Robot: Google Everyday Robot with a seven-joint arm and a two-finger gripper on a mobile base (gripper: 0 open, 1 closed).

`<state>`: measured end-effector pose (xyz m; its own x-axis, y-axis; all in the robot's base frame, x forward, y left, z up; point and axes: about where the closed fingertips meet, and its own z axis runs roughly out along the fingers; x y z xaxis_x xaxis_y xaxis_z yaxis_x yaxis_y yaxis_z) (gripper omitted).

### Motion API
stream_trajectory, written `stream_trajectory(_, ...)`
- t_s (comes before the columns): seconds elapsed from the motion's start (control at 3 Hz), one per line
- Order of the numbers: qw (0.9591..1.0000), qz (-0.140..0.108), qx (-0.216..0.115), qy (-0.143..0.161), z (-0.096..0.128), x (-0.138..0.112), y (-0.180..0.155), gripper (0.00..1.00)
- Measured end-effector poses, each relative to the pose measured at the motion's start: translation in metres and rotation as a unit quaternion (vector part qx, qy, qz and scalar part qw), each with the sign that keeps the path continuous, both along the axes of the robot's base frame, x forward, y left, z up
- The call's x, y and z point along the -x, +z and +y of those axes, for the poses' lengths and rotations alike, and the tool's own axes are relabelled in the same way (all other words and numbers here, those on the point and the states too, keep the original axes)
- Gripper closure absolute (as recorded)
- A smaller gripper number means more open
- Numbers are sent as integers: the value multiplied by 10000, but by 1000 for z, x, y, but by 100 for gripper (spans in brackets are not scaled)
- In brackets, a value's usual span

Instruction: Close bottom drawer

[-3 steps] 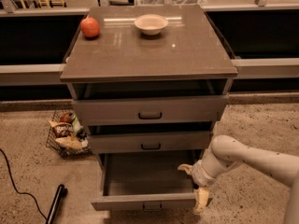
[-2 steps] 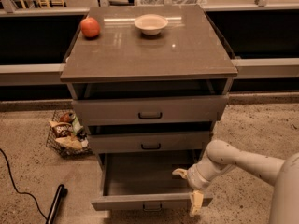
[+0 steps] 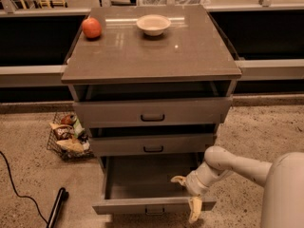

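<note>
The bottom drawer (image 3: 142, 184) of the grey cabinet is pulled far out and looks empty inside. Its narrow front panel (image 3: 118, 206) has a small dark handle (image 3: 155, 211) at centre. My gripper (image 3: 187, 197) is at the right end of that panel, with the white arm coming in from the lower right. It is open: one yellowish finger (image 3: 178, 179) reaches over the inside of the drawer, and the other (image 3: 194, 213) hangs in front of the panel.
The middle drawer (image 3: 153, 145) and top drawer (image 3: 152, 112) stand slightly out. A red apple (image 3: 91, 27) and a white bowl (image 3: 153, 24) sit on the cabinet top. A wire basket of snacks (image 3: 66, 136) and a black cable with a dark rod (image 3: 56, 208) lie on the floor at left.
My gripper has moved a little left and down along the drawer's front panel. The drawer stays about as far out as before.
</note>
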<state>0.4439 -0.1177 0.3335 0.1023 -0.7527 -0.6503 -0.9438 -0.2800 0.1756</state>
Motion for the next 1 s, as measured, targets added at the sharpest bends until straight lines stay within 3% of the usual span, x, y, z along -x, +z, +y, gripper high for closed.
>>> stream_trajectory(0.33,9999,127,-88,13,-2,1,-19,0)
stream_trajectory(1.0,9997,147,-171,-81,-17,8,-102,41)
